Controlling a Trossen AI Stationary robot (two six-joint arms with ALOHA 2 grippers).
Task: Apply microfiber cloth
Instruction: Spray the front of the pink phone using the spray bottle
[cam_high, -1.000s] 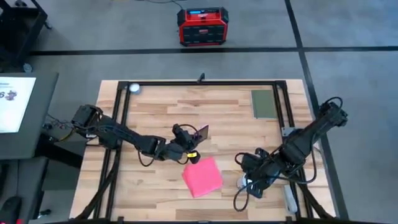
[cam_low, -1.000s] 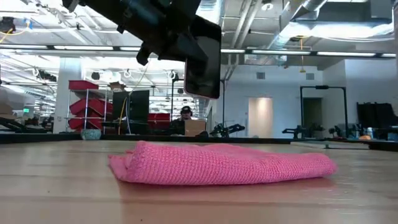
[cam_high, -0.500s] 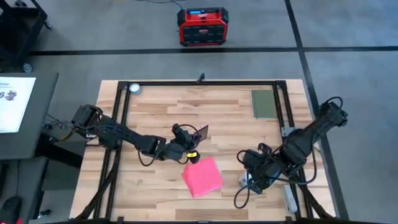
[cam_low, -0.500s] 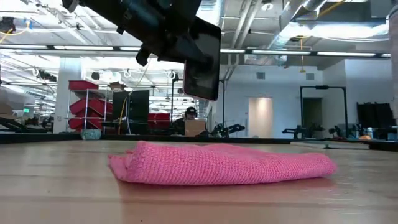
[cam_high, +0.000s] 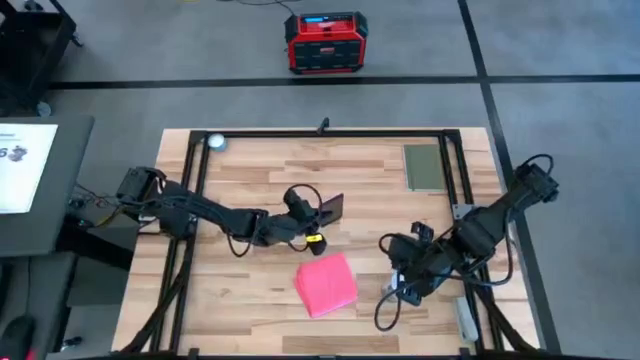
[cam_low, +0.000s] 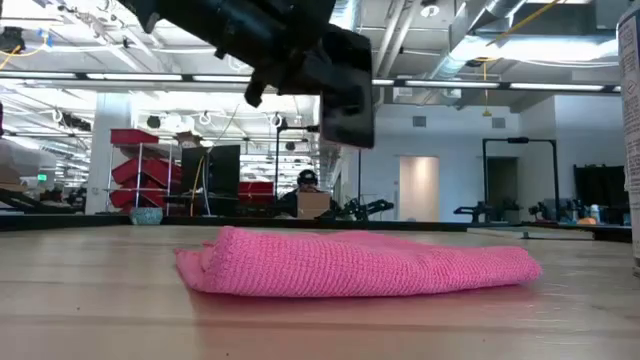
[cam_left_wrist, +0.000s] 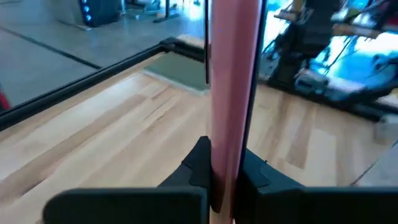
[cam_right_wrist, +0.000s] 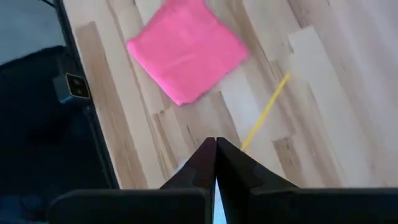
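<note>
Grey floor (cam_high: 560, 60) w/ red box (cam_high: 323, 43); red shelving (cam_low: 135, 160) behind.

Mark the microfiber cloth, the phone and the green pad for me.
microfiber cloth (cam_high: 326, 284): high view, middle of the fabric.
phone (cam_low: 349, 88): low view, its dark face.
green pad (cam_high: 423, 167): high view, its centre.

There is one pink cloth (cam_high: 326, 284), one phone (cam_high: 327, 208), one green pad (cam_high: 422, 167), one small round tub (cam_high: 216, 141) and one red box (cam_high: 324, 42) on the floor. Two robot arms work at one wooden table (cam_high: 370, 190)
</note>
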